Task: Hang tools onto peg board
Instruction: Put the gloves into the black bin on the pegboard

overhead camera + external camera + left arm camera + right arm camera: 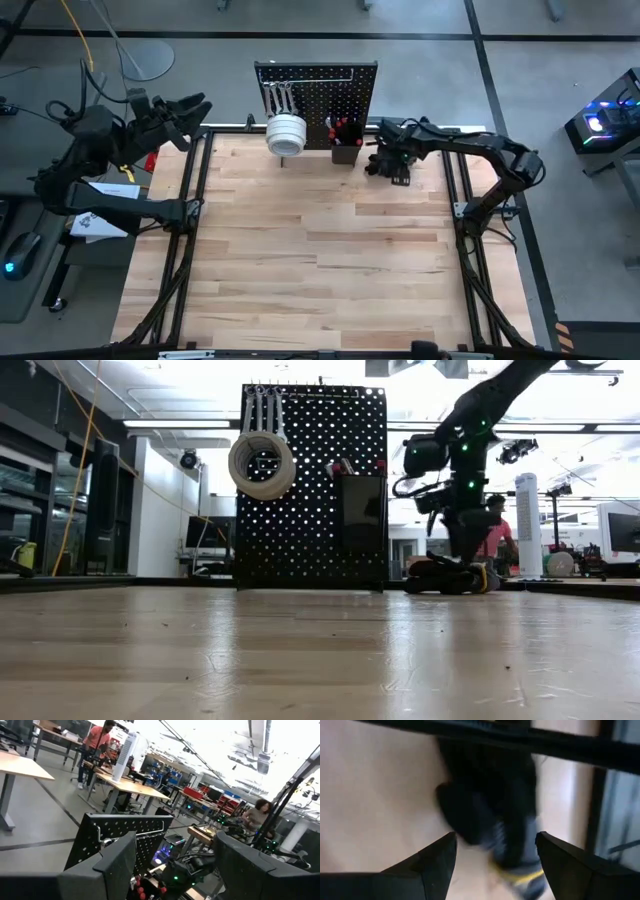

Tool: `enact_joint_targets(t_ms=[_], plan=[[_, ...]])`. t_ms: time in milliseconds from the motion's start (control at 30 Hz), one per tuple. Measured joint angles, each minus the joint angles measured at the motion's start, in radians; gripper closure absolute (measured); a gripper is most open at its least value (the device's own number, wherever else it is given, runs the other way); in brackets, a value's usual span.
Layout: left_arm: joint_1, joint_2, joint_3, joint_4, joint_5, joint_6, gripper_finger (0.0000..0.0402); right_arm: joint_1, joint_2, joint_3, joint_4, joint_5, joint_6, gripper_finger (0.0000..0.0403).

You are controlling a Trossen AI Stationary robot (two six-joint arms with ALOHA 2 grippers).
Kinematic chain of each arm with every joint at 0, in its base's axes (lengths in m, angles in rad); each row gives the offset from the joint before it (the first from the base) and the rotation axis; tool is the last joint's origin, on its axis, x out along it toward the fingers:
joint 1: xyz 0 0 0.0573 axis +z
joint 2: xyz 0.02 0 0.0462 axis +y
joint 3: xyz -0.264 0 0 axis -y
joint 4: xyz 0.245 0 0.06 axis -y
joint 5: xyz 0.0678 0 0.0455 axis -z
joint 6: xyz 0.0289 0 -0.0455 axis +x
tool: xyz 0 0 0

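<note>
High view shows the peg board [316, 100] upright at the table's far edge, with silver wrenches [279, 97] and white tape rolls [286, 133] hanging on it and red-handled screwdrivers [343, 131] in its small bin [346, 150]. The right gripper [388, 168], fingers apart, hangs over a black glove [490, 827] on the table [320, 270] beside the board. The left gripper [195, 105], also apart, waits off the table's far left corner.

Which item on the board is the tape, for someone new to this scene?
Find the upright black peg board at the table's far edge. On its upper left hangs the tape, just below the silver wrenches. It is the only white, round, ring-shaped thing there; the bin to its right is black and boxy.
</note>
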Motion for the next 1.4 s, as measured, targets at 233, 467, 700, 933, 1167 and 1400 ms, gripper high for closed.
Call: enact_joint_targets(t_ms=[233, 467, 700, 933, 1167, 1400], plan=[[0.0, 0.01, 0.0, -0.01, -0.006, -0.025, 0.0158, -0.054, 0.057, -0.001, 0.097, -0.05, -0.128, 0.0139], [0.0, 0.014, 0.0, -0.01, -0.007, -0.026, 0.0158, -0.061, 0.168, -0.001, 0.171, -0.079, -0.176, 0.0139], [0.0, 0.013, 0.0, -0.012, -0.021, -0.051, 0.0158, -0.055, 0.25, -0.008, 0.117, -0.124, -0.04, 0.0176], [0.0, 0.013, 0.0, -0.031, -0.03, -0.043, 0.0158, 0.006, 0.224, -0.044, 0.066, -0.156, 0.17, 0.0378], [0.0, 0.012, 0.0, -0.031, -0.033, -0.024, 0.0158, 0.077, 0.152, -0.066, -0.094, -0.32, 0.272, 0.0391], [0.0, 0.005, 0.0, -0.031, -0.033, -0.014, 0.0158, 0.13, -0.068, -0.068, -0.21, -0.436, 0.422, 0.0393]])
